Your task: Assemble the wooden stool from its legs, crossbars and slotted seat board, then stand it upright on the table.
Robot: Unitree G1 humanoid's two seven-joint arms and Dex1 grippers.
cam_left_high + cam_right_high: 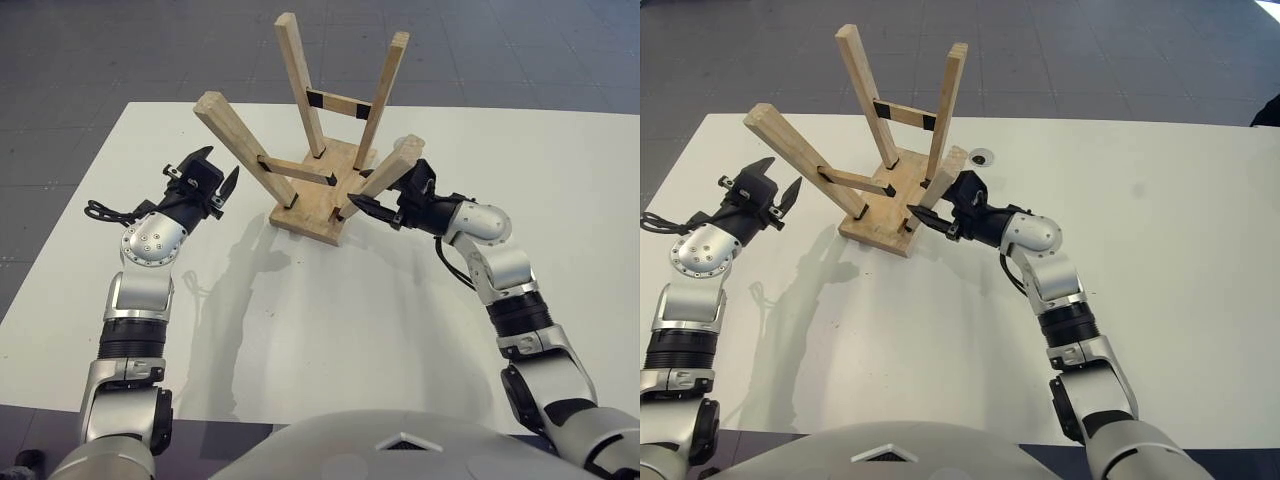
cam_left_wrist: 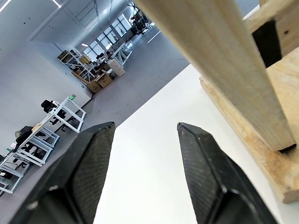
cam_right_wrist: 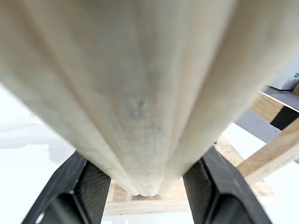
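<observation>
A white table (image 1: 300, 330) stands on a dark grey tiled floor (image 1: 100, 50). Toward the table's far edge, the stool (image 1: 313, 128) rests upside down: seat board (image 1: 312, 218) flat, four pale legs spreading upward, the near right one not yet joined to its crossbar's black end. The left gripper (image 1: 220, 162) is released beside it; the right gripper (image 1: 372, 210) grasps the near right leg (image 1: 385, 175).
</observation>
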